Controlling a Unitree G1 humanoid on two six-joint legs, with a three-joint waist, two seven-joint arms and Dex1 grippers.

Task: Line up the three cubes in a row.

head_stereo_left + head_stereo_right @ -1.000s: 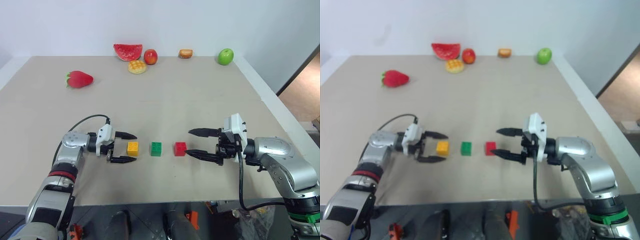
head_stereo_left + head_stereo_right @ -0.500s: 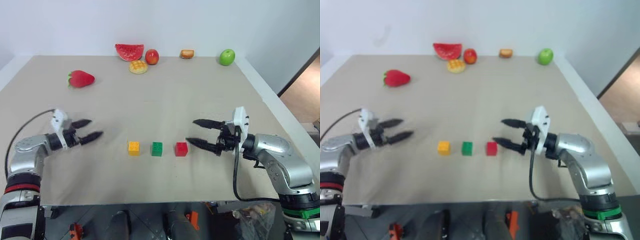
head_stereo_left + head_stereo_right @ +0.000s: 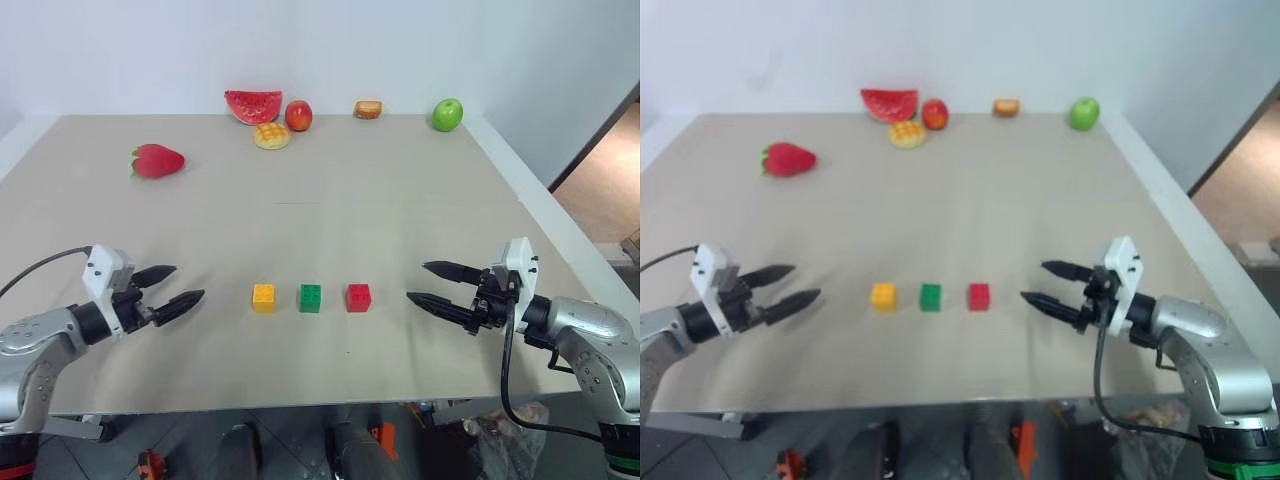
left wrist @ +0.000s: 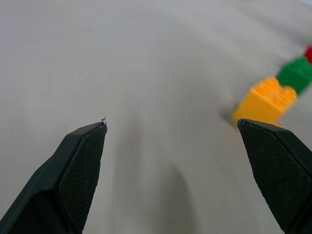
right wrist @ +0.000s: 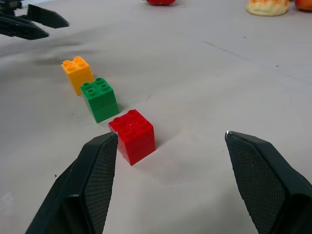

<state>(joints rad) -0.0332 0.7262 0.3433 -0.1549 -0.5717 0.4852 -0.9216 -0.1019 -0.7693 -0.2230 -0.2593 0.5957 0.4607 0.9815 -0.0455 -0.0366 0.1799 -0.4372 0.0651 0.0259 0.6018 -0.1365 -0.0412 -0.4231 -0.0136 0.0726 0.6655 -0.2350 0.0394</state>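
Compared with a second ago, you see both arms drawn back from the cubes. The left claw, which then bracketed the yellow-orange cube, now hovers well to that cube's left, fingers spread and holding nothing. The right claw, earlier just beside the red cube, has pulled off to the right; its fingers are likewise spread and empty. The cubes themselves have not moved — yellow-orange, green cube and red stand in one straight row near the counter's front edge, small gaps between them, studs up.

The counter is a plain beige surface with a pale border. Along its far edge lie toy foods: a watermelon slice, a red apple, a yellow waffle-patterned bun, a small brown bread piece and a green apple. A strawberry sits alone toward the far left. Behind the counter rises a bare white wall; at the right, brown flooring shows beyond a dark wall edge.
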